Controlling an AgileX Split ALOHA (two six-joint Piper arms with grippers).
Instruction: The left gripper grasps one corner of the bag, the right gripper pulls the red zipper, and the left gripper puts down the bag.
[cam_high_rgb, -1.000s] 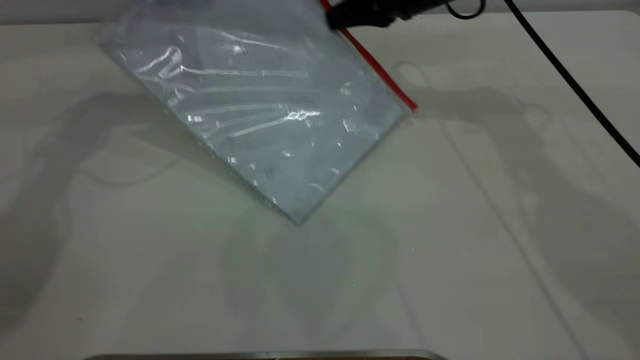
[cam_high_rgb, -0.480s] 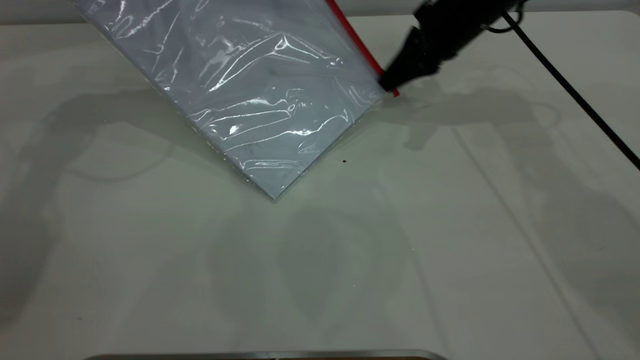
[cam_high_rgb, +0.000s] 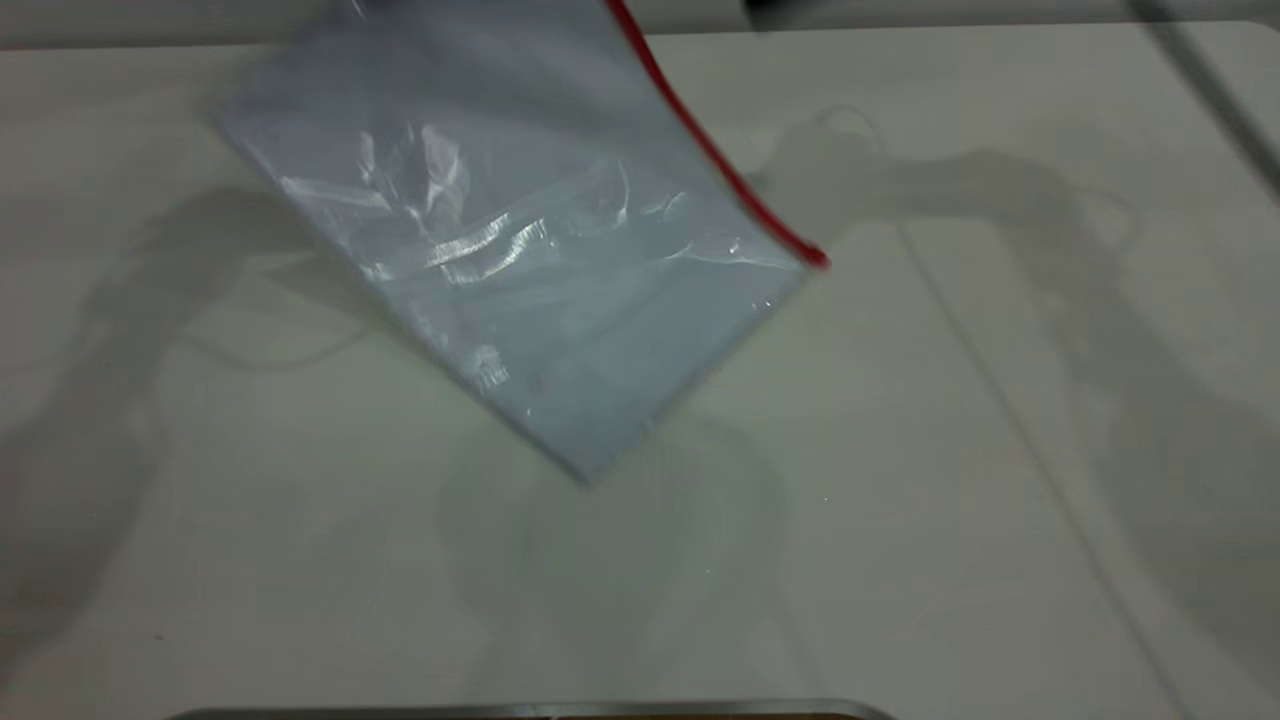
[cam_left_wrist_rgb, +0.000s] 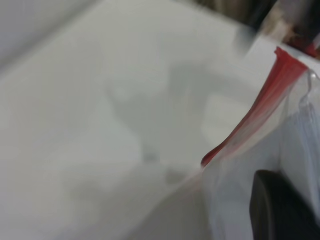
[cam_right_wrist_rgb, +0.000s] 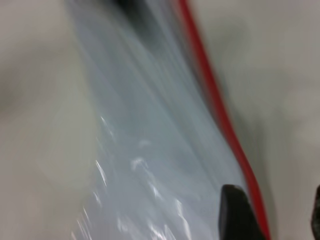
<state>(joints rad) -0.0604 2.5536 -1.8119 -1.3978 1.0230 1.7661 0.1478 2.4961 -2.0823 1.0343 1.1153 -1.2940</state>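
Note:
The bag (cam_high_rgb: 520, 260) hangs tilted above the table, its top corner out of the exterior view and its lowest corner near the tabletop. The red zipper (cam_high_rgb: 720, 170) runs down its right edge to a free end. Of my left gripper only one black finger (cam_left_wrist_rgb: 280, 212) shows, pressed against the plastic below the zipper (cam_left_wrist_rgb: 260, 110); it is shut on the bag. My right gripper (cam_right_wrist_rgb: 275, 212) is open, its fingers (cam_right_wrist_rgb: 235, 215) wide apart in front of the bag (cam_right_wrist_rgb: 150, 150), with the zipper (cam_right_wrist_rgb: 220, 115) running between them. In the exterior view the right arm (cam_high_rgb: 775, 10) is a dark blur at the top edge.
The pale table (cam_high_rgb: 900, 500) spreads under the bag, crossed by arm shadows. A black cable (cam_high_rgb: 1200, 85) slants across the far right corner. A metal rim (cam_high_rgb: 530, 710) lies along the near edge.
My right gripper has left the zipper's lower end and pulled back up to the top edge. The bag has swung, and its lower corner and the zipper end now hang lower.

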